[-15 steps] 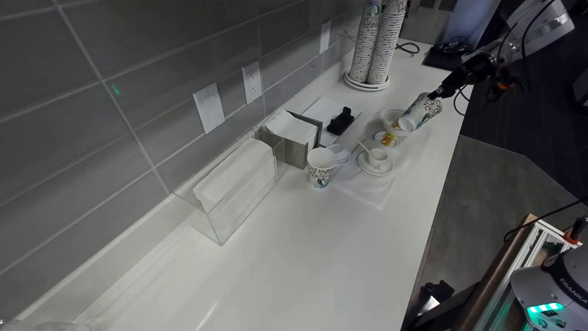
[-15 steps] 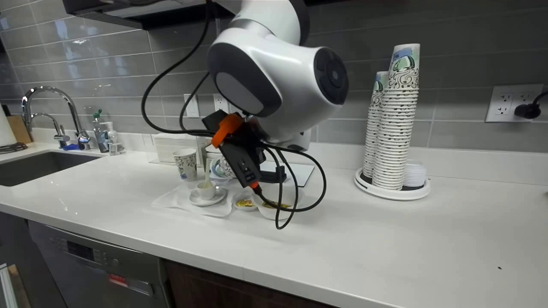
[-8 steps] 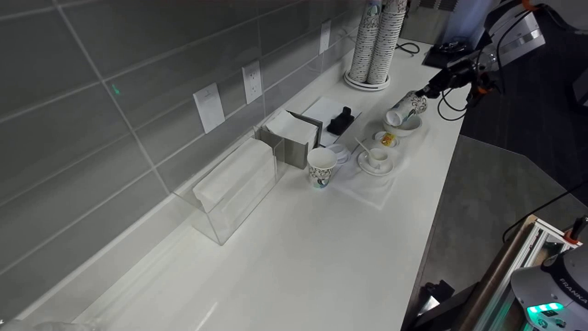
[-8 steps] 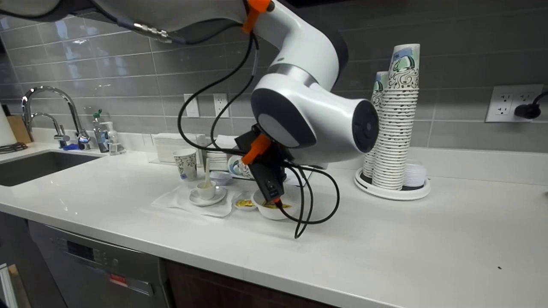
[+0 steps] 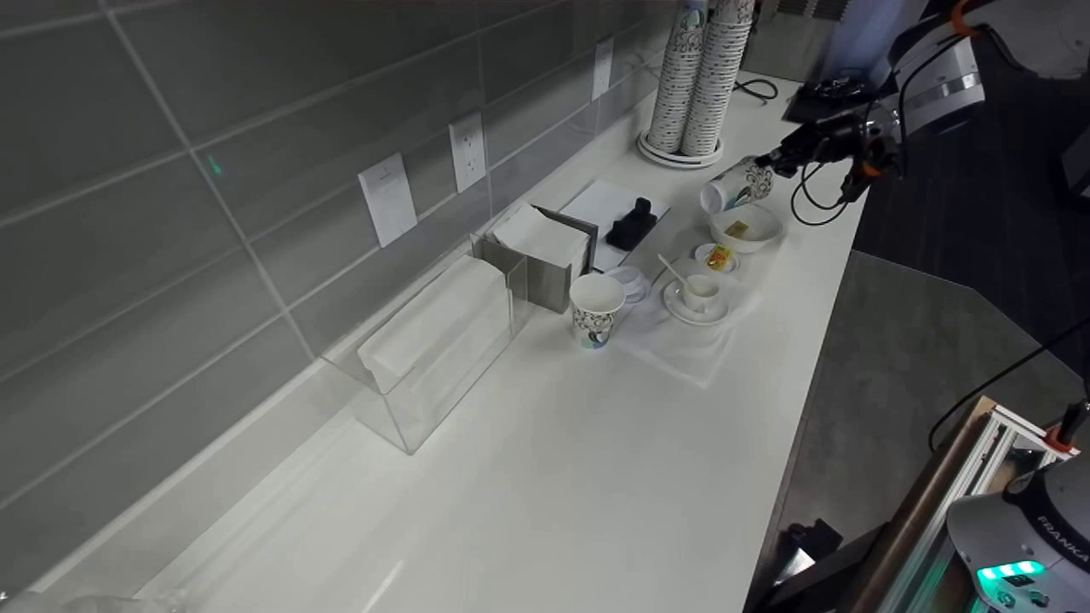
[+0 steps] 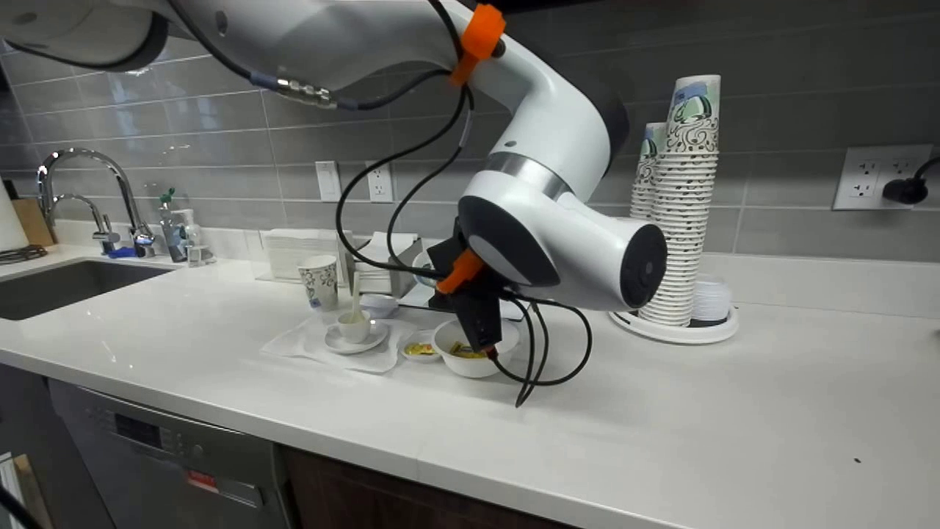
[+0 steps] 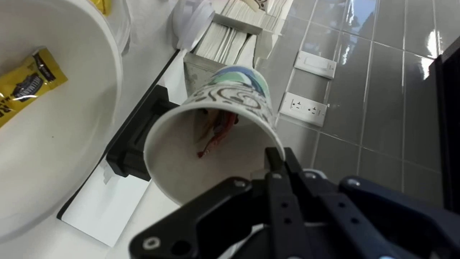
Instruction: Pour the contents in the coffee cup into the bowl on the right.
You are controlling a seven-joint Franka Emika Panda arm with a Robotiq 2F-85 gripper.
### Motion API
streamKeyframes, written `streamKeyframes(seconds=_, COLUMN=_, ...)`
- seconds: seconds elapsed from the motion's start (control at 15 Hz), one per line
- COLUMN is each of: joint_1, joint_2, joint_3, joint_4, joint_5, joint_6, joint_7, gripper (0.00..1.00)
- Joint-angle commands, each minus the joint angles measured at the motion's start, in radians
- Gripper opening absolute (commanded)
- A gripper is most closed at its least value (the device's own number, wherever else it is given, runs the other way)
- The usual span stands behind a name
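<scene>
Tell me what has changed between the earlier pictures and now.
The claw has carried the tilted paper cup towards the wall and the cup stacks, so it hides less of the bowl in an exterior view. Nothing was taken up or let go. The bowl, standing paper cup and small cup on its saucer stayed put.

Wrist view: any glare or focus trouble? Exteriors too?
Wrist view: bright glare patches on the wall tiles; paper cup looks fairly sharp, claw seems softer toward the camera. In an exterior view, small pale reflections on the counter at picture left; in an exterior view, dim light, and the packet in the bowl is too small to read.
</scene>
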Motion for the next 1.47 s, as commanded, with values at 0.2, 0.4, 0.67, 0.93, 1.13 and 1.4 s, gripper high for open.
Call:
streamKeyframes(seconds=0.2, joint_1=-0.078, joint_2=0.027, joint_3=0.009, joint_4=-0.005, joint_5=0.142, joint_6=-0.117, joint_7=0.039, gripper=0.01)
streamKeyframes(seconds=0.4, joint_1=-0.088, joint_2=0.034, joint_3=0.011, joint_4=-0.035, joint_5=0.174, joint_6=-0.136, joint_7=0.028, gripper=0.01)
streamKeyframes(seconds=0.67, joint_1=-0.070, joint_2=0.048, joint_3=0.018, joint_4=-0.060, joint_5=0.192, joint_6=-0.139, joint_7=0.016, gripper=0.01)
streamKeyframes(seconds=0.93, joint_1=-0.055, joint_2=0.062, joint_3=0.027, joint_4=-0.066, joint_5=0.242, joint_6=-0.130, joint_7=0.005, gripper=0.01)
streamKeyframes(seconds=1.13, joint_1=-0.047, joint_2=0.071, joint_3=0.023, joint_4=-0.071, joint_5=0.276, joint_6=-0.132, joint_7=0.007, gripper=0.01)
streamKeyframes(seconds=1.4, joint_1=-0.055, joint_2=0.078, joint_3=0.026, joint_4=-0.081, joint_5=0.332, joint_6=-0.153, joint_7=0.013, gripper=0.01)
